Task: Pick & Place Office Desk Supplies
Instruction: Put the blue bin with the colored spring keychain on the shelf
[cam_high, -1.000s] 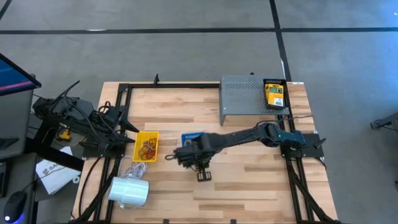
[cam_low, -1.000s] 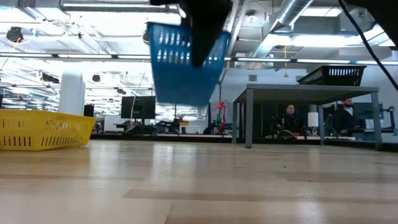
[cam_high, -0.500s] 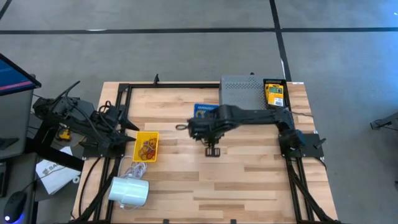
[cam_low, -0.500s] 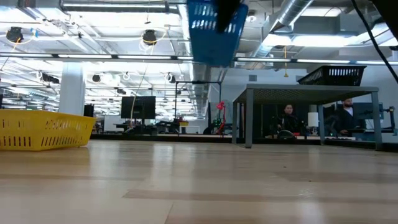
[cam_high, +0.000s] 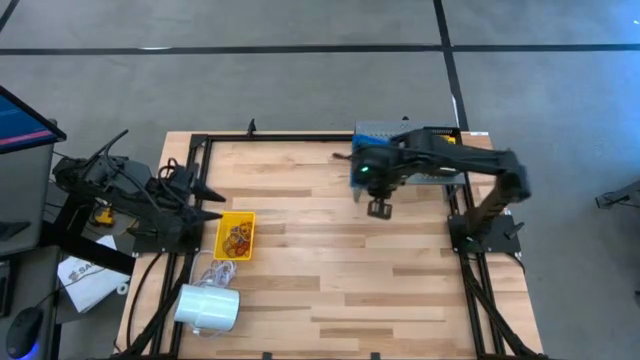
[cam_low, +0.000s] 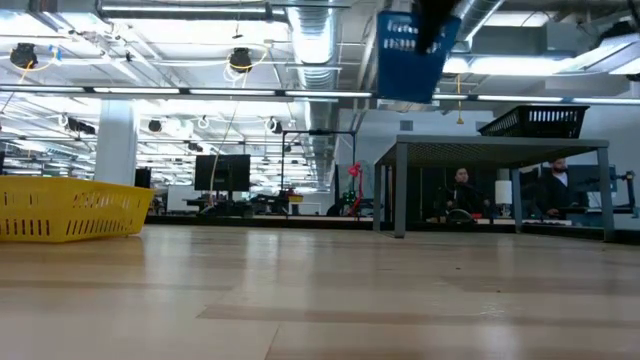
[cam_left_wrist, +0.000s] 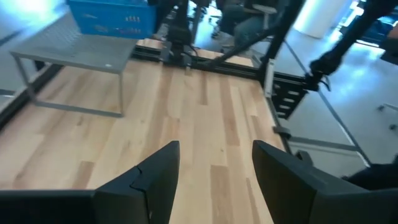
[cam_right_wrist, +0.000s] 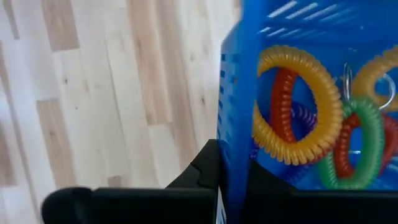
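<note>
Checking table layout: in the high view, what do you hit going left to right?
Left gripper, parked at the left edge → yellow basket of rubber bands → right gripper carrying the blue basket → grey perforated shelf, which that gripper overlaps in part.

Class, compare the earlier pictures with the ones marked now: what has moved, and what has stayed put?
The right hand, shut on the blue basket holding coiled bands, has carried it from mid-table toward the grey shelf, lifting it higher. The left hand stayed open at the table's left edge; the yellow basket, white cylinder and crayon box stayed put.
</note>
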